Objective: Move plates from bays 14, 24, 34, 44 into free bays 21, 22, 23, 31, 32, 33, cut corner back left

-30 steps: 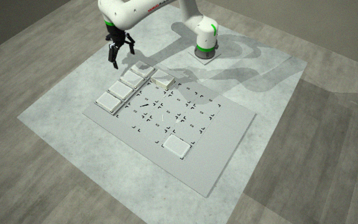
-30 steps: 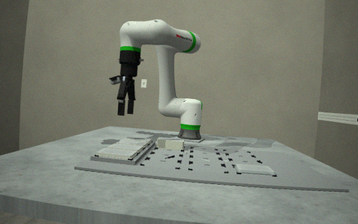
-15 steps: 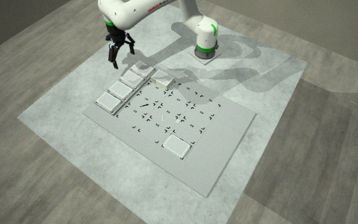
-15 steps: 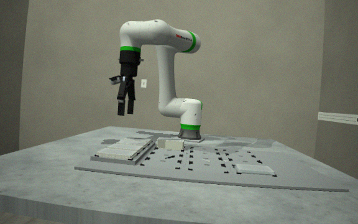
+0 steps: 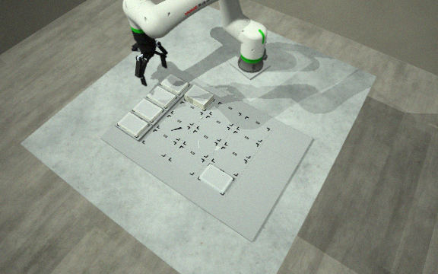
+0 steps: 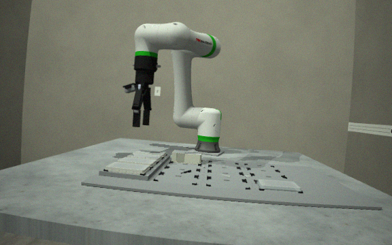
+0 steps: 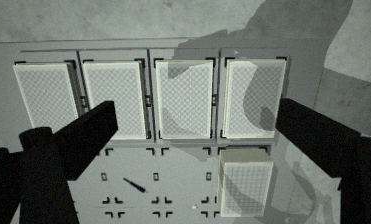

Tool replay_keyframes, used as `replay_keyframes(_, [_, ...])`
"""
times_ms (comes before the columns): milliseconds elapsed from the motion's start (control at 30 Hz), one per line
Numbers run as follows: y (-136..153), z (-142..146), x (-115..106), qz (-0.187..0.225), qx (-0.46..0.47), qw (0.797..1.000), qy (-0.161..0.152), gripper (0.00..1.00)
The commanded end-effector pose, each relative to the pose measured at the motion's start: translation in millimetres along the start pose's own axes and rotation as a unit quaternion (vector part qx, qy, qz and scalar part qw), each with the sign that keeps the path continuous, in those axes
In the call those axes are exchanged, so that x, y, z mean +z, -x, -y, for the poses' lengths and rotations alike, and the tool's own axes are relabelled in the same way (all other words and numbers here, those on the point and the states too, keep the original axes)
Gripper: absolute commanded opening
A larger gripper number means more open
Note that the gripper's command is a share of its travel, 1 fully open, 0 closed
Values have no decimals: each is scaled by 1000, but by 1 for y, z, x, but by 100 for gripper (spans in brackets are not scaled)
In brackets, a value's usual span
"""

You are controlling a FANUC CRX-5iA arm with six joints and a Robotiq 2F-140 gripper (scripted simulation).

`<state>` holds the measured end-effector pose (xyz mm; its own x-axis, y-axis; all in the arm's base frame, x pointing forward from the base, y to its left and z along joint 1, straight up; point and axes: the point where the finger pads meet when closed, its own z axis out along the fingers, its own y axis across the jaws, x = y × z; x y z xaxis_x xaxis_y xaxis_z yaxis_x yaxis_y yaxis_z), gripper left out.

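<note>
Above pale mottled table (image 5: 90, 91) (image 6: 46, 190) (image 7: 111, 20), hangs with gripper (image 5: 154, 75) (image 6: 141, 125) (image 7: 196, 114) fully spread, holding nothing. In wrist view, has sealed 96-well plate of bay 24 (image 5: 161, 97) (image 7: 184, 99) slightly toward 9 o'clock from mid-gap, long axis 12 to 6. Probably needs centring, then closing across this axis, along 3 to 9.

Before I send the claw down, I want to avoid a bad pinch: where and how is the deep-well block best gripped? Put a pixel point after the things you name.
Probably by its two long side walls, from straight above: the deep-well block (image 5: 199, 97) (image 6: 186, 158) (image 7: 246, 187) lies flat, its walls stand tall, and the raised plates crowd one short end.
</note>
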<state>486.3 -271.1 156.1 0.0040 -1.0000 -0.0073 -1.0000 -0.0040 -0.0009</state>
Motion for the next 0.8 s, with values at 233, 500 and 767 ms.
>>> replay_keyframes(233, [33,0,2,-1,0,1000,-1,100])
replay_keyframes(500, [65,0,5,-1,0,1000,-1,100])
replay_keyframes(767, [88,0,7,-1,0,1000,-1,100])
